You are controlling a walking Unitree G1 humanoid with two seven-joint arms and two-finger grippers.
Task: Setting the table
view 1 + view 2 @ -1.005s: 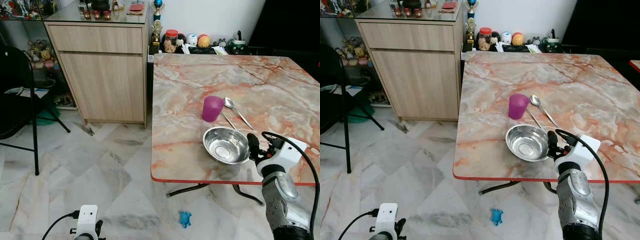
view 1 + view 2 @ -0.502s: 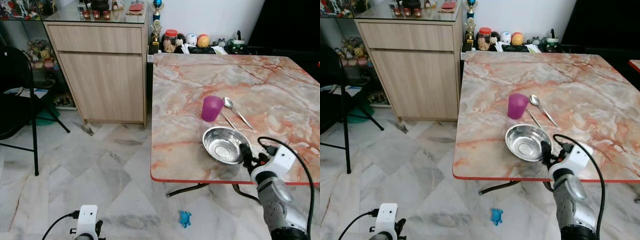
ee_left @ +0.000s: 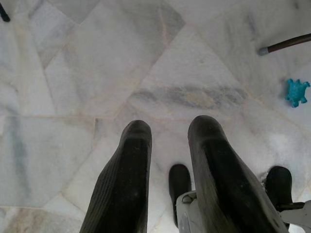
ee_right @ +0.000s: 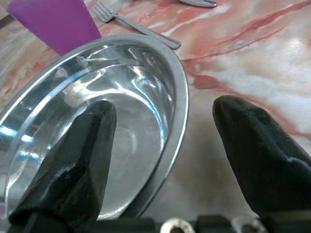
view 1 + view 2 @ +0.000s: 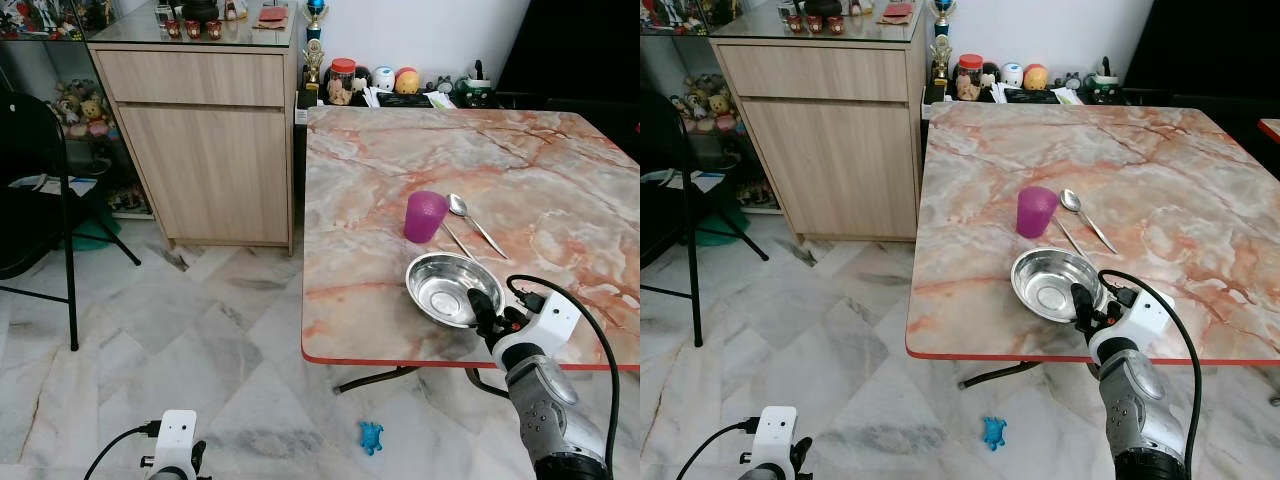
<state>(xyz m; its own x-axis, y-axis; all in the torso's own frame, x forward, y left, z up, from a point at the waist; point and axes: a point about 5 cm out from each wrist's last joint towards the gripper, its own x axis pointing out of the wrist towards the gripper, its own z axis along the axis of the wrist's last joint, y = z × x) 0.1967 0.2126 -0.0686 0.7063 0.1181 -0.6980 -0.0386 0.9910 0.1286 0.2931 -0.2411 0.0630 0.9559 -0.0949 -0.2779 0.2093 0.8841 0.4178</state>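
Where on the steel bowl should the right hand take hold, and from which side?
At the near right rim of the steel bowl, coming from the table's front edge. The thin upturned rim fits between the open fingers of the right hand, one inside, one outside.

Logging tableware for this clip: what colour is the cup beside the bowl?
Purple; the cup shows best in the left eye view, just behind the steel bowl.
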